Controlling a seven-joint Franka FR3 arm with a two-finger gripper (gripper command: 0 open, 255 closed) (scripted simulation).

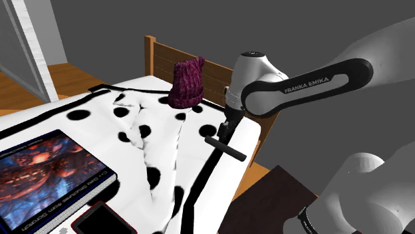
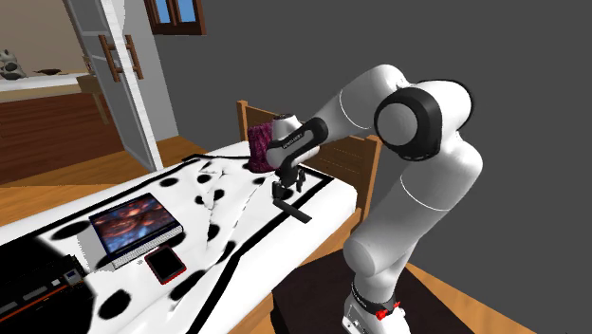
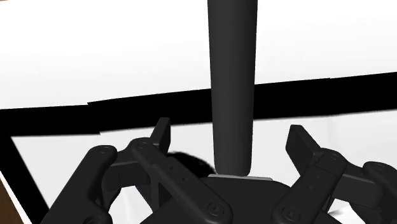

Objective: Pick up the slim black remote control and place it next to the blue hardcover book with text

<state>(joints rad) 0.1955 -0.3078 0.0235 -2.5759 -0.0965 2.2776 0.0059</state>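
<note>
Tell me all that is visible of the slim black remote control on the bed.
The remote control is a slim, plain black bar; no buttons can be made out. It lies flat on the white, black-spotted bed cover, near the bed's edge, crossing the cover's black border stripe. The open pincer stands over one end, its fingers on either side and apart from it, so it is not held.

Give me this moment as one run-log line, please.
stage: pre-grasp | fingers: open, either side of remote control, not touching | remote control: at bed edge | blue book: far off
</note>
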